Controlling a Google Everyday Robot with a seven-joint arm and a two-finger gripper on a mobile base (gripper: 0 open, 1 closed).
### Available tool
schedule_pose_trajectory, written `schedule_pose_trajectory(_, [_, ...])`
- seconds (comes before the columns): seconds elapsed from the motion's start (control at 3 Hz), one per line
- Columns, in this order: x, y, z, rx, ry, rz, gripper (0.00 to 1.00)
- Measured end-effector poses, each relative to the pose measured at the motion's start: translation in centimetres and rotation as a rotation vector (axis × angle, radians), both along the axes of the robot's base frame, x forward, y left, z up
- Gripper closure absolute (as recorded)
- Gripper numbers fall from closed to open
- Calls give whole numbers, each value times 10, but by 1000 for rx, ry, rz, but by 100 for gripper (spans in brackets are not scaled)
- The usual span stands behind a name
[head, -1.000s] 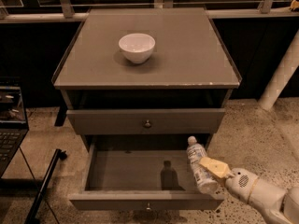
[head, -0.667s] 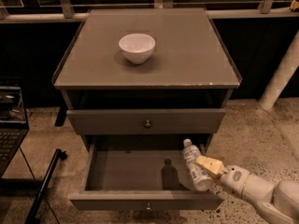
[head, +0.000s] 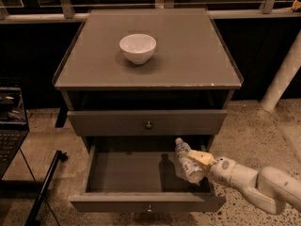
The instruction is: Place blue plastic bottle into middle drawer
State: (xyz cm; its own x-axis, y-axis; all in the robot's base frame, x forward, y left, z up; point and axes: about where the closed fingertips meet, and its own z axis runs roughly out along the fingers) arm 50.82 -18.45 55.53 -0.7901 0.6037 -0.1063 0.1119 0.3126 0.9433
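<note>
The pincer (head: 196, 163), at the end of the white arm (head: 256, 185) reaching in from the lower right of the frame, is clenched on the bottle (head: 187, 160). It grips around the middle of the body, so the capped end stays free and points toward the upper left. The bottle hangs tilted inside the right end of the open drawer (head: 127, 175) at lower centre. That seems a sensible place to let it go, since the walls would stop it rolling off. Whether its base touches the drawer floor I cannot tell. It casts a dark shadow to its left. The bottle is clear, thin plastic with a white cap and a pale label, round and likely slippery. The drawer is wide, shallow and matt grey, with a small metal knob (head: 148, 208) on its front. The upper drawer (head: 108, 123) is shut, leaving the way in unobstructed. A smooth white bowl (head: 138, 48) sits on the flat grey tabletop (head: 188, 65), well apart from the work.
</note>
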Motion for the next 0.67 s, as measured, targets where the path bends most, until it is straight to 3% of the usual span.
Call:
schedule_pose_trajectory(0.33, [22,10,-8,-14,-34,-7,100])
schedule_pose_trajectory(0.67, [36,16,-23,-53,-98,-64,100])
